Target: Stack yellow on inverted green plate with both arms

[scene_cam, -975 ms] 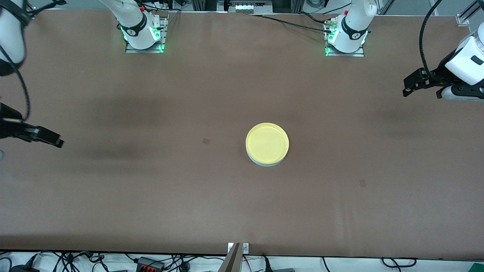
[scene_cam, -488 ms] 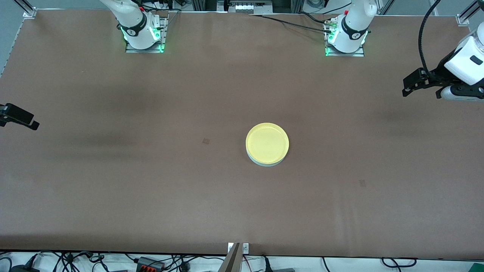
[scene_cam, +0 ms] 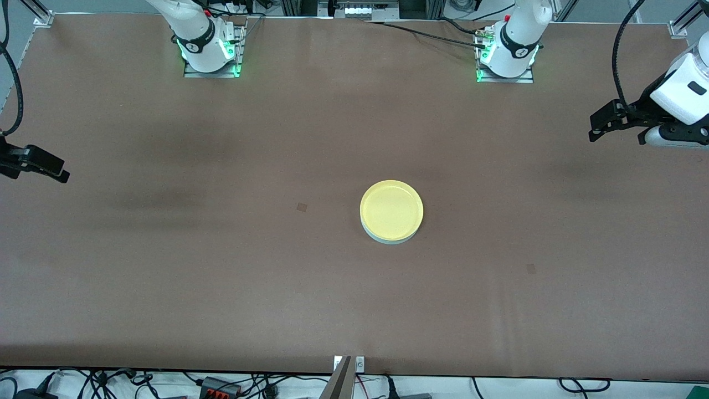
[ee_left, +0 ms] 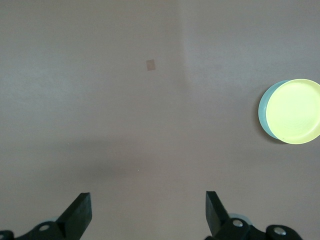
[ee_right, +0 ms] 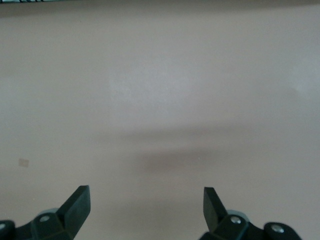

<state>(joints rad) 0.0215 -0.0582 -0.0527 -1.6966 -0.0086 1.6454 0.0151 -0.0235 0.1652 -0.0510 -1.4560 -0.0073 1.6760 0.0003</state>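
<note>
Yellow plate (scene_cam: 391, 209) is sitting on the green plate (scene_cam: 388, 238), looking light, stiff and best gripped by the rim, while the left gripper (scene_cam: 609, 123) and right gripper (scene_cam: 47, 166) are hanging wide open, empty.

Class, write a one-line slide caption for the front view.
Yellow plate stacked on green plate mid-table; left tool and right tool open, apart at the table's ends.

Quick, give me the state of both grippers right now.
Left gripper: open, holding nothing, over the table's left-arm end.
Right gripper: open, holding nothing, over the table's right-arm end.
</note>
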